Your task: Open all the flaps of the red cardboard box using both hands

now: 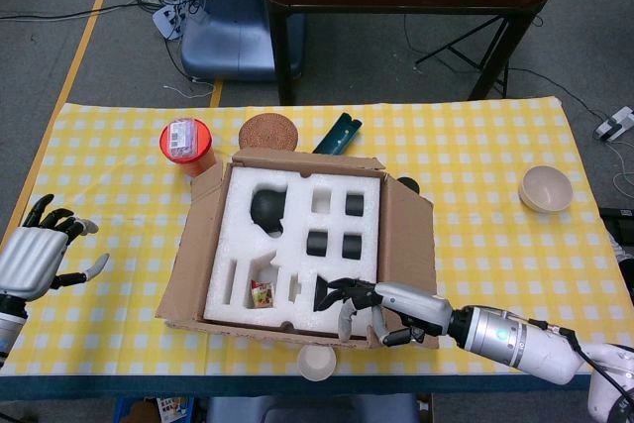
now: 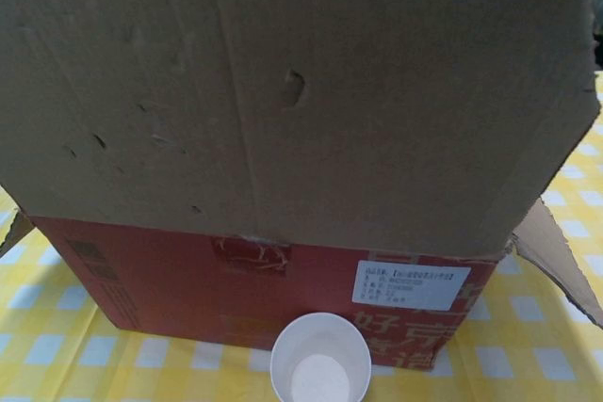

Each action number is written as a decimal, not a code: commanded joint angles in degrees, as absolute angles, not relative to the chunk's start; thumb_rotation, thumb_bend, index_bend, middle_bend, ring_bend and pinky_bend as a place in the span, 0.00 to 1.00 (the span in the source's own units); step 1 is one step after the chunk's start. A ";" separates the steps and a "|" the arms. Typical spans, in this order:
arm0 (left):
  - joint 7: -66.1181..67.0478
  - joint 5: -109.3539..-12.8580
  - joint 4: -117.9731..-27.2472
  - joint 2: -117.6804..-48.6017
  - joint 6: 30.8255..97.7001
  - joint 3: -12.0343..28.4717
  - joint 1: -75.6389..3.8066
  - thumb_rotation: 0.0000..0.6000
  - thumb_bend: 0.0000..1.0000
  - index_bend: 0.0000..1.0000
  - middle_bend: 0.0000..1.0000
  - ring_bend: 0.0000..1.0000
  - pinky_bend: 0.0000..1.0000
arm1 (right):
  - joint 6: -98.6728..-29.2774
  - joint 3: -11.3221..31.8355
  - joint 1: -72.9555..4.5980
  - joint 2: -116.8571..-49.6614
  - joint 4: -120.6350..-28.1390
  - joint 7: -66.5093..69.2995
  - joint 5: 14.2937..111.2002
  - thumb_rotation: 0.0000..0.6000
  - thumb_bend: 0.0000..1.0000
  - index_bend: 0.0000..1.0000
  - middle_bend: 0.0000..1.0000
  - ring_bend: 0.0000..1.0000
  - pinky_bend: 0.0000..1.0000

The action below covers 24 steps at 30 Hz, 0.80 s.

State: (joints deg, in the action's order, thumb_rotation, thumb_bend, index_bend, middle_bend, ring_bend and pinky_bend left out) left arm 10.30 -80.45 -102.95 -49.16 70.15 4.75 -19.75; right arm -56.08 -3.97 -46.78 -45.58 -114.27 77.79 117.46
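The red cardboard box stands mid-table with its top open, showing a white foam insert with dark items in its cut-outs. Its left, far and right flaps are folded outward. The near flap leans toward me and fills the upper chest view. My right hand grips that flap's top edge at the box's near right corner, fingers hooked over it. My left hand hovers open at the table's left edge, well away from the box. Neither hand shows in the chest view.
A white paper cup stands just in front of the box, under the near flap. Behind the box are an orange lidded tub, a cork coaster and a dark green object. A beige bowl sits far right.
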 commanded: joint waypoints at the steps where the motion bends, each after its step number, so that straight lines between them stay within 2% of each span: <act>1: 10.35 -80.45 -102.95 -49.17 70.12 4.72 -19.74 0.32 0.32 0.44 0.40 0.22 0.00 | -56.42 -5.78 -48.04 -45.66 -114.09 78.34 119.10 0.94 1.00 0.44 0.18 0.01 0.00; 8: 10.45 -80.58 -103.08 -49.21 70.18 4.74 -19.75 0.32 0.32 0.44 0.40 0.22 0.00 | -56.76 -8.90 -49.60 -45.57 -114.19 77.97 119.97 0.94 1.00 0.44 0.18 0.01 0.00; 17: 10.55 -80.63 -103.08 -49.10 70.34 4.71 -19.62 0.32 0.32 0.44 0.40 0.22 0.00 | -59.54 -10.30 -50.23 -44.90 -113.93 76.95 118.10 0.95 1.00 0.44 0.18 0.01 0.00; 20: 10.48 -80.64 -103.06 -49.10 70.29 4.71 -19.63 0.32 0.32 0.44 0.40 0.22 0.00 | -60.20 -10.09 -49.47 -43.88 -113.85 73.81 116.45 0.97 1.00 0.44 0.18 0.01 0.00; 24: 10.43 -80.47 -102.87 -49.30 70.10 4.83 -19.78 0.32 0.32 0.45 0.40 0.22 0.00 | -59.13 -8.76 -47.00 -42.20 -114.15 62.87 110.64 0.99 1.00 0.44 0.18 0.01 0.00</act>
State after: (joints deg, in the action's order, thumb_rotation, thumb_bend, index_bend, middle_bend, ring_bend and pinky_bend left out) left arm 10.43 -80.48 -102.87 -49.30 70.11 4.82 -19.77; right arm -59.68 -9.70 -48.90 -43.65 -113.98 70.27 115.00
